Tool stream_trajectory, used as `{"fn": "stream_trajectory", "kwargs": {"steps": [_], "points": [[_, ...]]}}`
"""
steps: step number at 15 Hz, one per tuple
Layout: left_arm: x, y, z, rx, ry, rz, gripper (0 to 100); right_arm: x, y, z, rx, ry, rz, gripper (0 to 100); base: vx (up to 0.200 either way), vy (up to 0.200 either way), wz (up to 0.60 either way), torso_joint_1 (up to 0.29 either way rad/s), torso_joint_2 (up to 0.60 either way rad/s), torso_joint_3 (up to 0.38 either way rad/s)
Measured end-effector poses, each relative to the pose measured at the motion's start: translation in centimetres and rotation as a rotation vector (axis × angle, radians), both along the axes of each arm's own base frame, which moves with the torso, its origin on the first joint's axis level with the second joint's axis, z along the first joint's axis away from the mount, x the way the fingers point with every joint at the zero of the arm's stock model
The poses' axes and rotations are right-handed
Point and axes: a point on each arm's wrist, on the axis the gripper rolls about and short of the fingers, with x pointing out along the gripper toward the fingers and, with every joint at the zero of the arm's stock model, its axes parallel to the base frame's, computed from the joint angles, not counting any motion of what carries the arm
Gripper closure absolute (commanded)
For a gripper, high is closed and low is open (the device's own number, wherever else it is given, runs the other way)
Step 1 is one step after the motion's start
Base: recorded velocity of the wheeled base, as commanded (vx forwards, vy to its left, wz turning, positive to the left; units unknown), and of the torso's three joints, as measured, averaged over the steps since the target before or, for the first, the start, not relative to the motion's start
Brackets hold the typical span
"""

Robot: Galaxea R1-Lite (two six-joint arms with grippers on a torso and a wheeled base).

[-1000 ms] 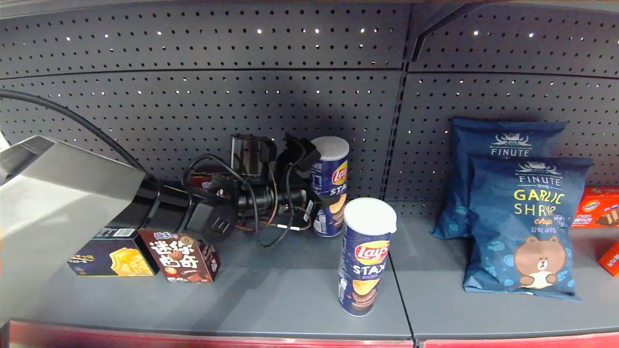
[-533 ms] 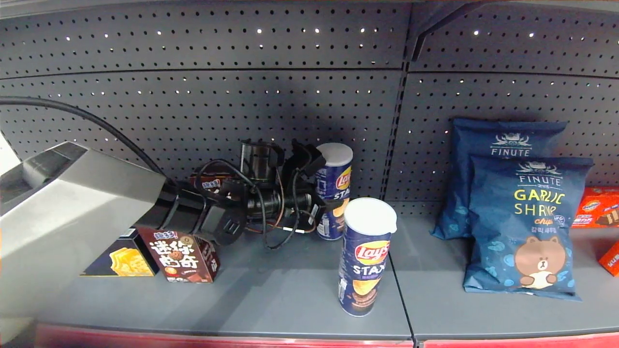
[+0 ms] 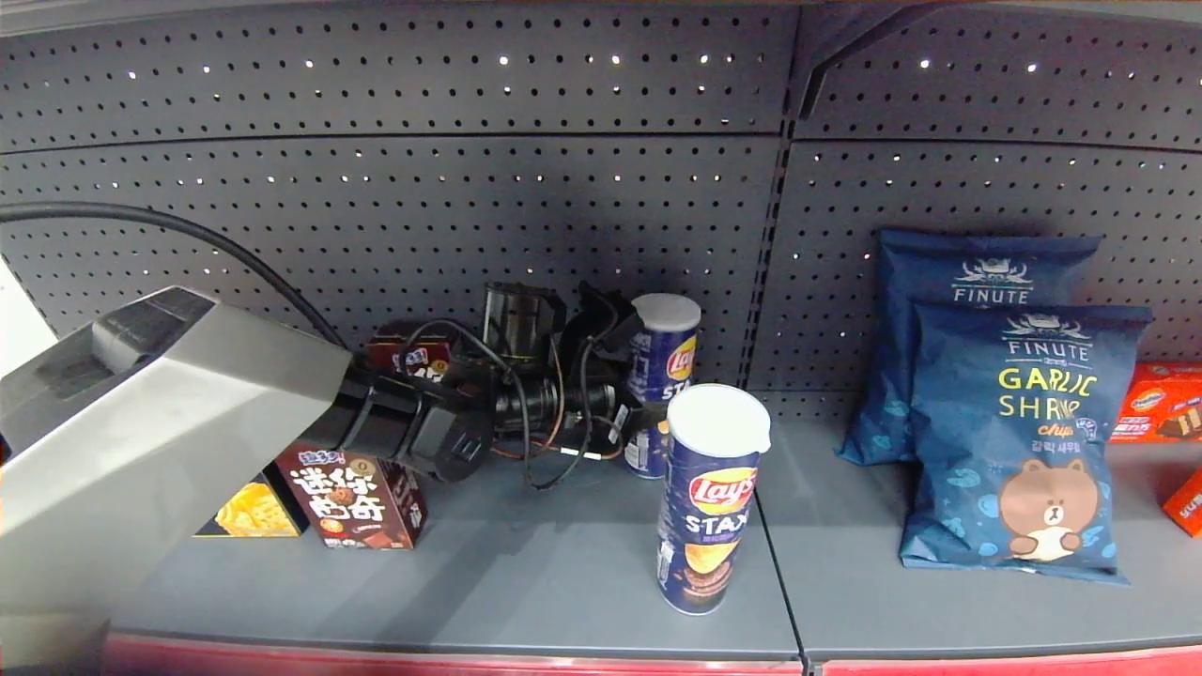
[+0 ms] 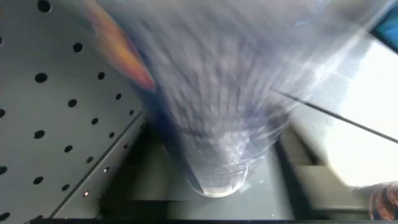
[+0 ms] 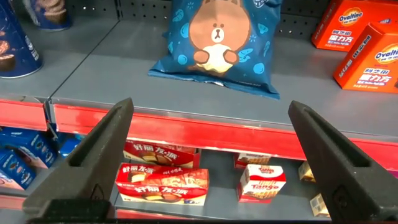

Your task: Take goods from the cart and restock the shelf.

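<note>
Red lip along the front of the shelf is the nearest thing to me. The right gripper hangs out in front of it, lower down, with its fingers spread wide and nothing between them, so I'd say that arm is idle.

Past the lip, the front can of crisps stands upright near the edge, about where the two shelf panels meet. Off to the left a brown box and a yellow box sit side by side. On the right two blue bags lean one in front of the other, with orange boxes beyond them.

Further in, the left gripper lies sideways along the shelf, opening round the back can. That can is upright, right behind the front can and close to the pegboard. The left wrist view has it right up against the lens with its base down near the shelf, but I can't tell if it's actually resting there or just clear of it. A small box sits behind the arm too.

My guess is this is the placing step, with the second can going in behind the first to make a row. Next move would be getting the base flat, finishing letting go, then backing the fingers out to the left rather than forward, since the front can is just beside them and tall cans tip easily
</note>
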Motion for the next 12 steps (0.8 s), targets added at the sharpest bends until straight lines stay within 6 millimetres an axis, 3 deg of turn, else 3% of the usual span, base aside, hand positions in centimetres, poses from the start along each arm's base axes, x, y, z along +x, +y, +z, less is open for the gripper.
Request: {"fn": "stream_trajectory", "kwargs": {"steps": [4, 8, 12], "points": [[-0.2, -0.4, -0.1, -0.001, -0.004, -0.007, 0, 0.0, 0.0, 0.0, 0.0, 0.0, 0.0, 0, 0.0, 0.0, 0.0, 0.0, 0.0, 0.0], [-0.9, 0.3, 1.2, -0.001, -0.024, 0.023, 0, 0.0, 0.0, 0.0, -0.001, 0.0, 0.001, 0, 0.0, 0.0, 0.0, 0.0, 0.0, 0.0], [-4.2, 3.0, 2.8, 0.025, -0.012, 0.088, 0, 0.0, 0.0, 0.0, -0.003, 0.0, 0.003, 0, 0.0, 0.0, 0.0, 0.0, 0.0, 0.0]]}}
